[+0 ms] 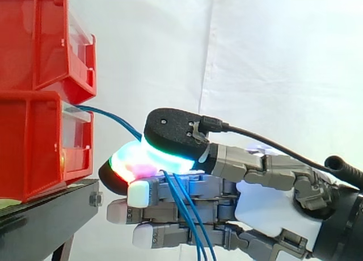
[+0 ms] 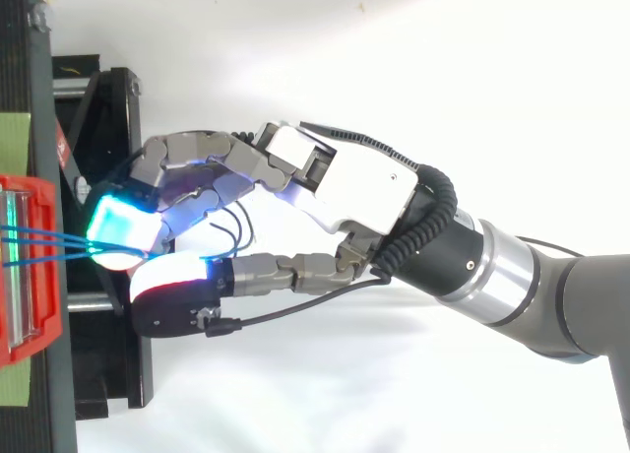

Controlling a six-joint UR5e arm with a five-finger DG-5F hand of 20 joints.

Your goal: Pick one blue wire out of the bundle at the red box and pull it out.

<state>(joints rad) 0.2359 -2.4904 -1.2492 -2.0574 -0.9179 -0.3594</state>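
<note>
A blue wire (image 1: 113, 118) runs from the front of the lower red box (image 1: 34, 142) down and right to my hand (image 1: 266, 207). My thumb pad (image 1: 170, 142) is pressed onto a glowing fingertip, pinching the wire just right of the box. Behind the pinch, blue strands (image 1: 190, 215) hang down over the curled fingers. From above, thin blue wires (image 2: 39, 241) stretch from the red box (image 2: 44, 325) to the cyan-lit fingertips (image 2: 118, 222) of the hand (image 2: 345, 182). The wires bow loosely between box and pinch.
A second red bin (image 1: 39, 40) is stacked on the lower one. Both rest on a black stand (image 1: 45, 210) at the left. A white curtain hangs behind. The arm (image 2: 512, 276) comes in from the right.
</note>
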